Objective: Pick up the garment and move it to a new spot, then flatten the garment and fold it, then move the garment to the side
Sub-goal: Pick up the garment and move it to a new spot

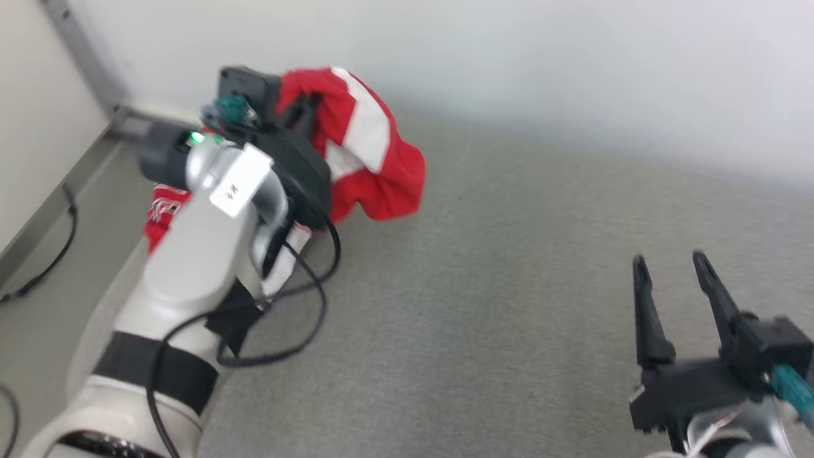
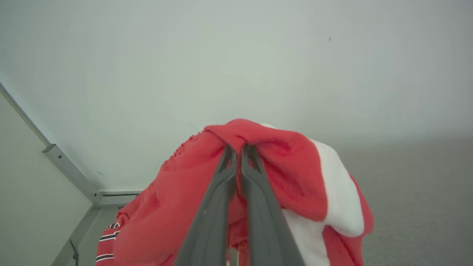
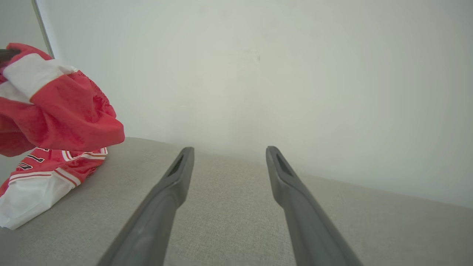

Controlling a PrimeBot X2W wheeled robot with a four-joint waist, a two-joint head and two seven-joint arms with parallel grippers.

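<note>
Our left fingers (image 2: 218, 199) clamp the red-and-white garment (image 1: 375, 172), bunched and lifted at the grey tabletop's (image 1: 509, 286) far left corner beside the wall (image 1: 509, 63). Our right fingers (image 1: 647, 312) stand apart over open tabletop near the right edge.

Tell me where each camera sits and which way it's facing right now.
Head view: on the robot's head, looking forward and down at the grey surface and the garment; the left arm and the open right gripper show.
Left wrist view: on the left wrist, facing the wall; the left gripper, shut on the garment, shows.
Right wrist view: on the right wrist, facing the wall across the grey surface; the right gripper shows, open.
Shared: both wrist views show the garment and the wall.
</note>
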